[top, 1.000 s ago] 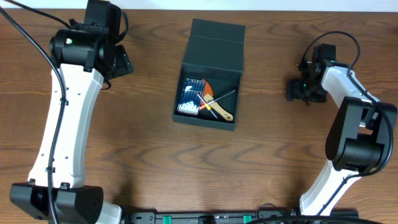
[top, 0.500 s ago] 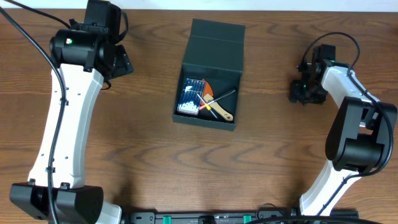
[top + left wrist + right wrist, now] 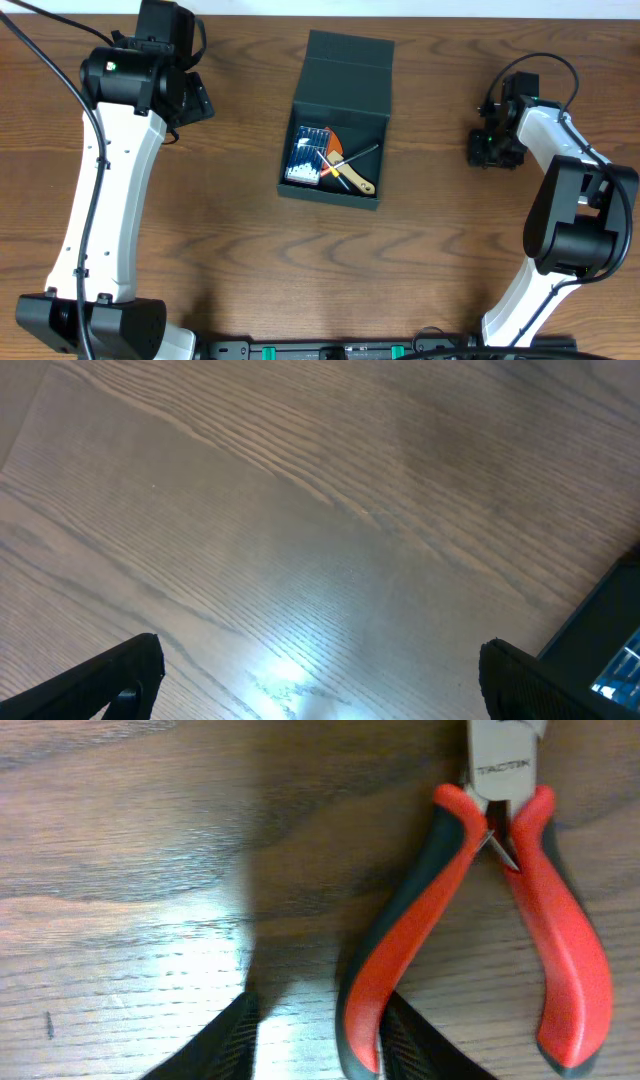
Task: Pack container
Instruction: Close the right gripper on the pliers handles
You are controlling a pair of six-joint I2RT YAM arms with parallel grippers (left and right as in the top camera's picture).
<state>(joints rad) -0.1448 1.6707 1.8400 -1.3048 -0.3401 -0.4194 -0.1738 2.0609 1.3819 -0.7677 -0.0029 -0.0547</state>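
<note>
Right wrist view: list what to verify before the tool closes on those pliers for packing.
1. Right tool open: ok, its fingers stand apart.
2. Pliers centred in it: not ok. Only one handle lies between the fingers, and the other lies outside.
3. Pliers free of clutter: ok, they lie flat on the bare table.
4. Container ready: ok, its lid is folded back.
5. Room inside: cannot tell. The bit case and hand tools already cover much of the floor.
6. Left tool out of the way: ok, it is open over the table beside the container.
</note>
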